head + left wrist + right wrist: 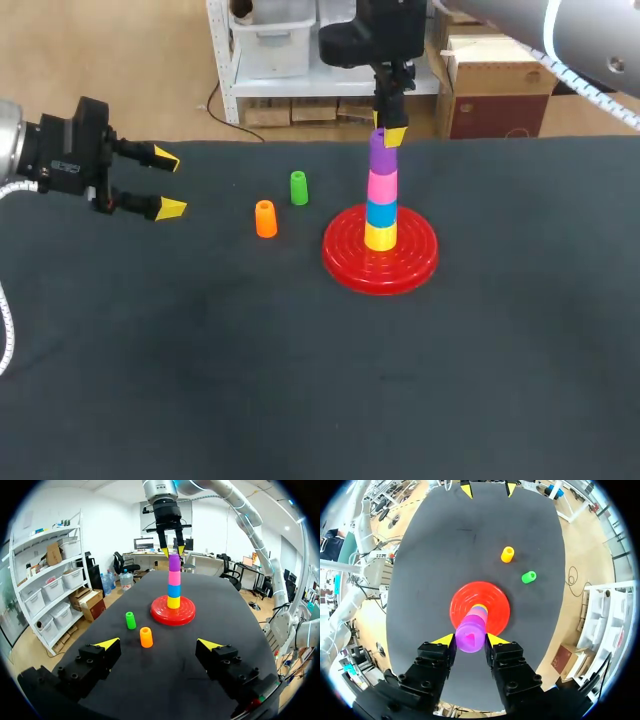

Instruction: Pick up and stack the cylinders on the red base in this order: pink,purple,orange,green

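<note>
At the left of the table, your left gripper [165,183] hangs above the cloth with its jaws spread wide and nothing between them, pointing right. Just to its right, the orange cylinder [265,219] stands upright, its long axis vertical. It is well clear of the green cylinder [298,187], which stands a little farther back and to the right. Right again, on the red base [345,265], the purple cylinder [382,155] sits directly on the pink cylinder [382,186]. Your right gripper [470,640] is closed on the top of the purple, gripping it. Orange looks to be your next piece, and your left arm is plainly the nearer one.
</note>
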Controlling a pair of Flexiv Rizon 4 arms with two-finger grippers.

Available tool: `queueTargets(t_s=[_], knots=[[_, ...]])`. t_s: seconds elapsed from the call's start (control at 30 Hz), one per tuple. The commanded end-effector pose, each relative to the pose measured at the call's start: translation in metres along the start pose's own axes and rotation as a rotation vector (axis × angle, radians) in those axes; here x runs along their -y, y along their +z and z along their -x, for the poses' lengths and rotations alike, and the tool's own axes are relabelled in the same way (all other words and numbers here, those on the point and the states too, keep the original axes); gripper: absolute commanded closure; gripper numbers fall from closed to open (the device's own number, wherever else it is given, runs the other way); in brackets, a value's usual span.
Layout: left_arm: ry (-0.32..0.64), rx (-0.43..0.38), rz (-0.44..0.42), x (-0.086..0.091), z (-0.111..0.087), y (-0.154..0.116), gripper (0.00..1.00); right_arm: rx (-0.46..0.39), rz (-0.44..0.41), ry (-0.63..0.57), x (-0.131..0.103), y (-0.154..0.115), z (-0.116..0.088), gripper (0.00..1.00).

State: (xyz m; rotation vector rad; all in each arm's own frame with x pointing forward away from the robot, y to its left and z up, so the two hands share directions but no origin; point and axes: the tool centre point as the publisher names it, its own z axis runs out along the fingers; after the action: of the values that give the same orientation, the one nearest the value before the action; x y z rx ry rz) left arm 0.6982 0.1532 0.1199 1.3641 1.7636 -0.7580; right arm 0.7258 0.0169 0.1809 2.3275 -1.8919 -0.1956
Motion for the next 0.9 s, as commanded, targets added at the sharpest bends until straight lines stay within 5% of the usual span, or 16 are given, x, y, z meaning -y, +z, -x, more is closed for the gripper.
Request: queueTargets(t_s=[0.03, 0.33, 0.63, 0.67, 0.7, 0.73, 0.9], knots=[[0.003, 0.005, 0.003, 0.001, -0.002, 0.000, 0.00, -0.011, 0.027, -0.008, -0.001, 0.001, 0.003, 1.00], [0.003, 0.005, 0.003, 0.001, -0.002, 0.000, 0.00, -0.027, 0.055, 0.037, -0.017, 0.027, 0.000, 1.00], [0.003, 0.005, 0.003, 0.001, -0.002, 0.000, 0.00, -0.020, -0.007, 0.101, -0.025, 0.034, -0.004, 1.00], [0.003, 0.005, 0.003, 0.001, -0.002, 0.000, 0.00, -0.021, -0.020, 0.097, -0.024, 0.030, -0.003, 0.73], [0.003, 0.005, 0.003, 0.001, -0.002, 0.000, 0.00, -0.028, -0.034, 0.099, -0.024, 0.025, -0.001, 0.14], [0.003, 0.005, 0.003, 0.001, -0.002, 0.000, 0.00, -0.019, -0.050, 0.096, -0.024, 0.020, 0.001, 0.00], [0.003, 0.005, 0.003, 0.001, -0.002, 0.000, 0.00, -0.024, -0.077, 0.047, -0.019, -0.002, 0.024, 0.00]])
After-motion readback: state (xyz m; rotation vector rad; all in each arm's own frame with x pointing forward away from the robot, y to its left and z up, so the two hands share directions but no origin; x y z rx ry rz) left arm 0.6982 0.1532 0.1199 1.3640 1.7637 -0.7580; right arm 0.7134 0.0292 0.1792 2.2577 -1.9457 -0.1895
